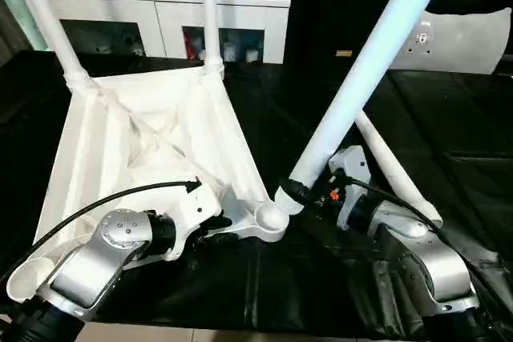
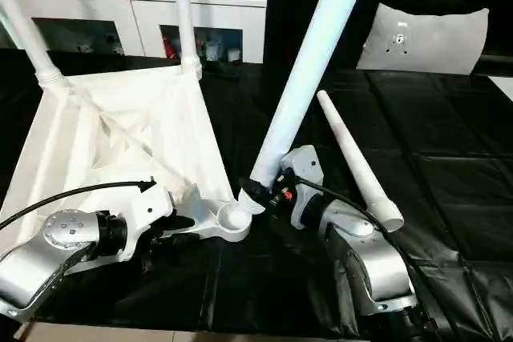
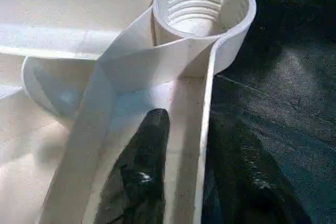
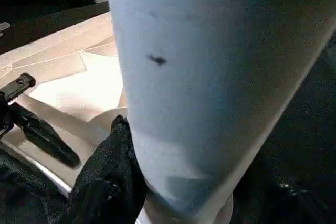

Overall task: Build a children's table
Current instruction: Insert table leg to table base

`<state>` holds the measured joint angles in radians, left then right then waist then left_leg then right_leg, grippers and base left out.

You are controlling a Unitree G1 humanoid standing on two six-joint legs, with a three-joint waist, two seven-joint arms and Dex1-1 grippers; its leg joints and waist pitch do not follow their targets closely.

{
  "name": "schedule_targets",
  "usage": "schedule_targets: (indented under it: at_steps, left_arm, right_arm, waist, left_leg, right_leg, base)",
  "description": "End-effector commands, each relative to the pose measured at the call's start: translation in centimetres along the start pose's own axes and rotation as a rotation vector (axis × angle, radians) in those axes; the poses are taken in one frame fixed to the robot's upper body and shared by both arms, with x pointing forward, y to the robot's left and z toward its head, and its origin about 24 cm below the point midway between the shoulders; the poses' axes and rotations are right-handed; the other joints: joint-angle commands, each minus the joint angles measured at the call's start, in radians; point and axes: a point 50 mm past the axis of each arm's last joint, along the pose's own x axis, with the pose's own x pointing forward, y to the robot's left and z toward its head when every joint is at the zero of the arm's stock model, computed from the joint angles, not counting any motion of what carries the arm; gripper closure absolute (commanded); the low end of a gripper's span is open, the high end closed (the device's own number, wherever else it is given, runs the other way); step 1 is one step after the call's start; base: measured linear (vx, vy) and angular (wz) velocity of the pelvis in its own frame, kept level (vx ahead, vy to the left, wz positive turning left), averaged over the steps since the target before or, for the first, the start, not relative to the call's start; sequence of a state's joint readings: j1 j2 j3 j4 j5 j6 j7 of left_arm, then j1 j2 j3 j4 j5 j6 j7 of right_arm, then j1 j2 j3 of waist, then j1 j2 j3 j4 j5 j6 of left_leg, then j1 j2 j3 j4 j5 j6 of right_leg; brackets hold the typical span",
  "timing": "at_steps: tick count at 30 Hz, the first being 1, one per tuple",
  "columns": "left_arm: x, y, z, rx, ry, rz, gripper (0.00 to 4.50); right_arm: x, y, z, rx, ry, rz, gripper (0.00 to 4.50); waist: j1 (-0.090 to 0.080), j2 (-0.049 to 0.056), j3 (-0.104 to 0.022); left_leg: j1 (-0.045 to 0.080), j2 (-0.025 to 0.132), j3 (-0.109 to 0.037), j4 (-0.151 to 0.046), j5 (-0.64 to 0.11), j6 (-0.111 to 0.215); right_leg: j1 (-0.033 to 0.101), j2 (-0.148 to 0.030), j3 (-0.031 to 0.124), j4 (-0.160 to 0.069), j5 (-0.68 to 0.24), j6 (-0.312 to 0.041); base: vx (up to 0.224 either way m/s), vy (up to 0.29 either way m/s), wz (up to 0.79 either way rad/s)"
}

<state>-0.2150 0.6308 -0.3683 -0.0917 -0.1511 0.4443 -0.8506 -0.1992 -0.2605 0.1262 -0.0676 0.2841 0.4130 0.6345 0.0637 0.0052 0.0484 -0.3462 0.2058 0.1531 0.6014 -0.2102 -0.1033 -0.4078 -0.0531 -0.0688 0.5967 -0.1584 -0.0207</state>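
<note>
Nearest the robot, the left gripper (image 3: 178,182) sits on the near edge of the upturned table top (image 1: 152,150). One black finger (image 3: 139,166) lies inside the rim wall and the other outside it, so the wall stands between them. They look close to pinching it, though whether they press on it yet I cannot tell.

Just right of that is the near right corner socket (image 1: 270,218). It is empty, and its inner thread shows plainly from the left wrist.

The right gripper (image 1: 300,194) has its fingers clamped round the thick lower end of a long white leg (image 1: 377,54). This leg slants up and away to the right. Its foot hangs just above and a little right of the open socket, not yet in it.

The near left socket (image 1: 28,274) also stands empty.

Further right on the black cloth (image 1: 449,134) a spare leg (image 2: 357,158) lies flat, well clear of the top.

At the far side, two legs (image 1: 210,14) already stand in the far corners of the top. Behind them is a white cabinet (image 1: 160,6).

So the third leg is in hand, I would say. Next, its foot must shift left over the socket. The leg wants tipping upright to match the bore, then lowering and turning into the thread while the left gripper steadies the top.
</note>
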Motion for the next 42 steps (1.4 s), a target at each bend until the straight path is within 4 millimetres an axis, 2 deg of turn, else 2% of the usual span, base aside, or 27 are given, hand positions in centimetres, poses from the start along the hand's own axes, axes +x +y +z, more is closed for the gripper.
schedule_targets:
  at_steps: [1,3,5,8,11,15,16,17,18,19,22,25,26,27,28,29,30,31,32,35,36,37,39,41,42]
  left_arm:
    - [-0.2,0.3,-0.6,0.005,0.046,0.007,3.44]
    - [-0.3,0.3,-0.8,0.007,0.054,0.005,3.8]
    - [-0.4,0.3,-1.0,0.01,0.065,0.003,3.91]
    - [-0.4,0.3,-1.4,0.016,0.089,-0.001,4.31]
    - [-0.4,0.4,-1.5,0.018,0.093,-0.004,4.45]
    - [-0.4,0.5,-1.5,0.022,0.098,-0.007,4.49]
    - [-0.4,0.6,-1.5,0.032,0.1,-0.006,4.5]
    - [-0.4,0.8,-1.6,0.05,0.109,0.011,4.5]
    - [-0.3,1.1,-1.6,0.066,0.116,0.026,4.5]
    - [-0.3,1.3,-1.6,0.071,0.119,0.042,4.5]
    - [-0.1,2.4,-1.3,0.051,0.079,0.113,4.5]
    - [0.5,3.2,-0.6,0.116,0.048,0.074,4.5]
    - [0.9,3.3,-0.4,0.131,0.04,0.041,4.5]
    - [1.0,3.3,-0.2,0.138,0.034,0.019,4.5]
    - [1.3,3.2,0.1,0.162,0.017,-0.013,4.5]
    - [1.5,3.0,0.3,0.18,0.005,-0.033,4.5]
    - [2.0,2.4,0.9,0.198,-0.037,-0.095,4.5]
    - [2.1,2.2,1.1,0.202,-0.046,-0.111,4.5]
    - [2.4,2.0,1.3,0.205,-0.062,-0.136,4.5]
    - [2.7,1.3,1.2,0.246,-0.073,-0.2,4.5]
    - [2.7,1.2,1.0,0.259,-0.072,-0.215,4.5]
    - [2.8,1.1,0.8,0.27,-0.071,-0.227,4.5]
    - [2.7,0.8,0.6,0.286,-0.076,-0.259,4.5]
    - [2.5,0.7,0.3,0.275,-0.072,-0.27,4.5]
    - [2.5,0.8,0.1,0.256,-0.065,-0.257,4.5]
  right_arm:
    - [-0.1,0.1,-0.1,-0.01,0.01,0.006,2.59]
    - [-0.1,0.2,-0.1,-0.012,0.01,0.008,2.59]
    - [0.0,0.2,-0.1,-0.014,0.012,0.01,2.59]
    - [0.0,0.2,-0.2,-0.021,0.017,0.018,2.59]
    - [0.0,0.2,-0.2,-0.026,0.021,0.02,2.59]
    - [0.1,0.1,-0.1,-0.029,0.021,0.021,2.59]
    - [0.1,0.1,-0.1,-0.03,0.02,0.021,2.59]
    - [0.1,0.0,-0.1,-0.031,0.018,0.02,2.59]
    - [0.1,-0.1,0.0,-0.032,0.016,0.018,2.59]
    - [0.1,-0.1,0.1,-0.033,0.015,0.018,2.59]
    - [0.3,-0.3,0.4,-0.036,0.003,0.01,2.59]
    - [0.4,-0.5,0.7,-0.021,-0.01,0.001,2.59]
    - [0.4,-0.5,0.7,-0.017,-0.013,-0.001,2.59]
    - [0.5,-0.5,0.8,-0.015,-0.014,-0.002,2.59]
    - [0.5,-0.5,0.8,-0.013,-0.013,-0.002,2.59]
    - [0.5,-0.5,0.9,-0.011,-0.013,-0.002,2.59]
    - [0.7,-0.4,1.0,-0.005,-0.008,0.012,2.59]
    - [0.7,-0.3,1.1,-0.005,-0.006,0.017,2.59]
    - [0.8,-0.3,1.1,-0.004,-0.003,0.026,2.59]
    - [1.0,0.0,1.3,-0.016,0.004,0.054,2.59]
    - [1.0,0.1,1.3,-0.017,0.005,0.059,2.59]
    - [1.0,0.1,1.3,-0.018,0.006,0.062,2.59]
    - [1.0,0.2,1.3,-0.017,0.008,0.073,2.59]
    - [0.9,0.4,1.2,-0.012,0.021,0.094,2.59]
    - [0.9,0.6,1.1,-0.008,0.031,0.109,2.59]
  waist:
    - [0.0,0.016,-0.051]
    - [-0.004,0.016,-0.051]
    - [-0.004,0.015,-0.051]
    - [-0.005,0.015,-0.051]
    - [-0.006,0.015,-0.051]
    - [-0.012,0.014,-0.053]
    - [-0.012,0.01,-0.052]
    - [-0.011,0.013,-0.053]
    - [-0.011,0.009,-0.052]
    - [-0.011,0.01,-0.051]
    - [-0.013,0.008,-0.049]
    - [-0.015,0.004,-0.046]
    - [-0.015,0.003,-0.045]
    - [-0.014,0.003,-0.049]
    - [-0.014,0.006,-0.05]
    - [-0.015,0.005,-0.046]
    - [-0.014,0.009,-0.048]
    - [-0.015,0.009,-0.048]
    - [-0.012,0.008,-0.052]
    - [0.003,0.012,-0.053]
    - [0.007,0.012,-0.054]
    - [0.013,0.013,-0.057]
    - [0.022,0.012,-0.059]
    - [0.027,0.011,-0.063]
    - [0.028,0.007,-0.062]
  left_leg:
    - [-0.001,0.01,-0.001,-0.082,-0.264,0.0]
    - [-0.001,0.01,-0.002,-0.082,-0.267,0.0]
    - [-0.002,0.009,-0.002,-0.082,-0.266,0.002]
    - [-0.002,0.01,-0.002,-0.082,-0.26,0.004]
    - [-0.003,0.01,-0.002,-0.083,-0.259,0.004]
    - [-0.003,0.01,-0.002,-0.082,-0.25,0.005]
    - [-0.004,0.01,-0.001,-0.082,-0.248,0.006]
    - [-0.002,0.01,-0.001,-0.082,-0.246,0.007]
    - [-0.003,0.009,0.0,-0.081,-0.244,0.01]
    - [-0.002,0.01,0.0,-0.082,-0.247,0.008]
    - [0.001,0.008,0.001,-0.08,-0.264,0.007]
    - [-0.001,-0.002,-0.001,-0.077,-0.28,0.011]
    - [0.005,-0.007,0.001,-0.073,-0.284,0.015]
    - [0.006,-0.006,0.0,-0.071,-0.276,0.014]
    - [0.005,-0.004,-0.001,-0.074,-0.271,0.012]
    - [0.001,-0.002,-0.003,-0.077,-0.278,0.015]
    - [0.008,-0.001,-0.004,-0.076,-0.294,0.011]
    - [0.009,-0.002,-0.003,-0.075,-0.294,0.012]
    - [0.009,0.002,-0.004,-0.077,-0.28,0.013]
    - [0.013,0.012,0.0,-0.081,-0.264,0.015]
    - [0.011,0.013,0.001,-0.082,-0.258,0.013]
    - [0.005,0.015,0.001,-0.084,-0.235,0.012]
    - [0.006,0.016,0.004,-0.083,-0.209,0.01]
    - [0.002,0.017,0.005,-0.083,-0.177,0.008]
    - [-0.001,0.017,0.006,-0.084,-0.166,0.007]
  right_leg:
    - [0.045,-0.066,0.041,-0.091,-0.474,-0.079]
    - [0.044,-0.065,0.04,-0.089,-0.47,-0.081]
    - [0.044,-0.066,0.04,-0.091,-0.476,-0.081]
    - [0.044,-0.066,0.041,-0.09,-0.476,-0.08]
    - [0.045,-0.066,0.041,-0.09,-0.479,-0.078]
    - [0.045,-0.065,0.042,-0.085,-0.442,-0.094]
    - [0.046,-0.065,0.043,-0.085,-0.438,-0.096]
    - [0.045,-0.065,0.043,-0.084,-0.437,-0.097]
    - [0.045,-0.064,0.043,-0.086,-0.444,-0.094]
    - [0.044,-0.065,0.043,-0.086,-0.45,-0.093]
    - [0.042,-0.066,0.04,-0.094,-0.505,-0.074]
    - [0.041,-0.067,0.033,-0.111,-0.606,-0.027]
    - [0.035,-0.065,0.03,-0.122,-0.647,-0.004]
    - [0.036,-0.068,0.031,-0.121,-0.645,0.001]
    - [0.038,-0.069,0.031,-0.117,-0.635,-0.002]
    - [0.037,-0.068,0.028,-0.121,-0.638,-0.002]
    - [0.033,-0.069,0.027,-0.121,-0.644,-0.005]
    - [0.033,-0.069,0.028,-0.122,-0.641,-0.008]
    - [0.036,-0.071,0.032,-0.114,-0.602,-0.025]
    - [0.031,-0.07,0.041,-0.099,-0.507,-0.072]
    - [0.036,-0.072,0.043,-0.093,-0.475,-0.085]
    - [0.041,-0.073,0.045,-0.086,-0.437,-0.092]
    - [0.041,-0.073,0.05,-0.078,-0.381,-0.106]
    - [0.048,-0.075,0.051,-0.068,-0.326,-0.123]
    - [0.05,-0.075,0.051,-0.065,-0.307,-0.128]
  base:
    - [0.0,0.0,0.0]
    - [0.0,0.0,0.0]
    - [0.0,0.0,0.0]
    - [0.0,0.0,0.0]
    - [0.0,0.0,0.0]
    - [0.0,0.0,0.0]
    - [0.0,0.0,0.0]
    - [0.0,0.0,0.0]
    - [0.0,0.0,0.0]
    - [0.0,0.0,0.0]
    - [0.0,0.0,0.0]
    - [0.0,0.0,0.0]
    - [0.0,0.0,0.0]
    - [0.0,0.0,0.0]
    - [0.0,0.0,0.0]
    - [0.0,0.0,0.0]
    - [0.0,0.0,0.0]
    - [0.0,0.0,0.0]
    - [0.0,0.0,0.0]
    - [0.0,0.0,0.0]
    - [0.0,0.0,0.0]
    - [0.0,0.0,0.0]
    - [0.0,0.0,0.0]
    - [0.0,0.0,0.0]
    - [0.0,0.0,0.0]
